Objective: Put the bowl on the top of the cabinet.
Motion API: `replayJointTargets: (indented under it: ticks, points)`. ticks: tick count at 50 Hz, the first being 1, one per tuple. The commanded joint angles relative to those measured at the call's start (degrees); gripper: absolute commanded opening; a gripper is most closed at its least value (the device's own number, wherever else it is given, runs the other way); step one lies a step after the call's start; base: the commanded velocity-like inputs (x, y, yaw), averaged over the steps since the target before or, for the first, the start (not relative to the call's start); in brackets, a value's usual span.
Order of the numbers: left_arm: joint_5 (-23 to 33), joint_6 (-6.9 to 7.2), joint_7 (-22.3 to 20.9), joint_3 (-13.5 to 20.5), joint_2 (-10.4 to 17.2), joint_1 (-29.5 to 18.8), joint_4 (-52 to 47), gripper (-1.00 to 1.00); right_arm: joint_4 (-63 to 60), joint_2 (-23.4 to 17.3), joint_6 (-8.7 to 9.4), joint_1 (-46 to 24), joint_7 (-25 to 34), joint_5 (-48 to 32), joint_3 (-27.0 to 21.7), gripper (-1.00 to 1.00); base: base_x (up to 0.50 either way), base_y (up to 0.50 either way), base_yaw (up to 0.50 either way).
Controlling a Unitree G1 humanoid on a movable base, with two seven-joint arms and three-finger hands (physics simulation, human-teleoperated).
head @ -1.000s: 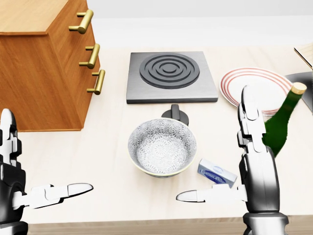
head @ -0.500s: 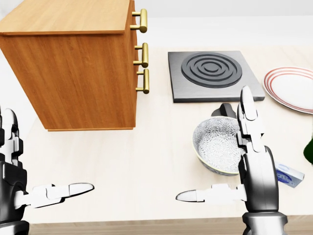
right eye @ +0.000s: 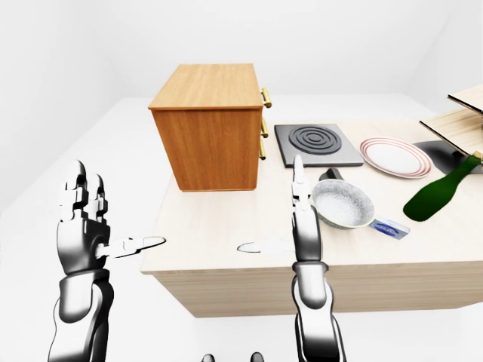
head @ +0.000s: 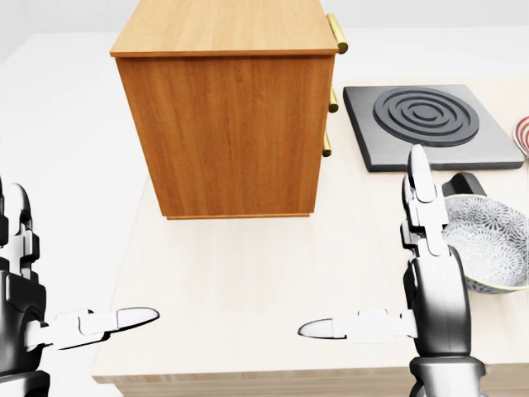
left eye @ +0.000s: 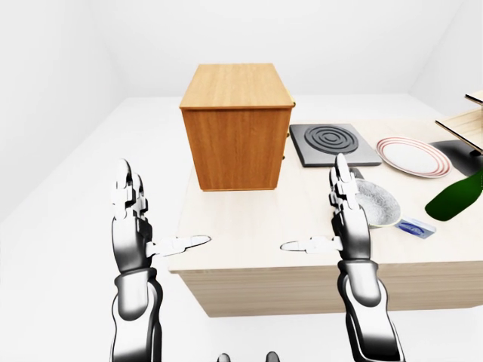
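The round grey patterned bowl point(right eye: 344, 204) sits on the counter, right of the cabinet. Both robot hands are spread and empty, so bring your right robot hand point(right eye: 300, 215) around it gently.

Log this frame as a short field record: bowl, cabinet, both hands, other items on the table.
bowl: patterned bowl on the table, right of the cabinet in the right-eye view
cabinet: wooden cabinet, top bare
left hand: left hand open, off the table's left edge
right hand: right hand open, beside the bowl
others: hotplate, striped plate, green bottle, small blue box
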Motion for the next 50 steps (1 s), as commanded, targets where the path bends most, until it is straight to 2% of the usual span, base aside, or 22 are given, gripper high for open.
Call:
replayJointTargets:
  ticks: [1, 17, 44, 50]
  points:
    - [0.1, 0.00, 0.0, -0.1, 0.0, -0.1, 0.1, 1.00, 1.1, -0.1, 0.00, 0.1, -0.3, 0.3, -0.2, 1.00, 0.00, 0.29, 0.00]
    - [-0.3, 0.00, -0.6, -0.3, 0.1, -0.2, 0.7, 1.00, 0.4, -0.1, 0.00, -0.2, -0.1, 0.2, 0.0, 1.00, 0.03, 0.02, 0.00]
    - [-0.3, 0.00, -1.1, -0.6, 0.1, 0.0, 0.8, 1.00, 0.4, 0.0, 0.00, 0.0, 0.1, 0.1, 0.2, 1.00, 0.49, 0.00, 0.00]
    - [-0.3, 0.00, -1.1, -0.6, 0.1, -0.3, 1.3, 1.00, 0.5, -0.1, 0.00, -0.1, 0.0, 0.0, 0.2, 1.00, 0.02, 0.00, 0.00]
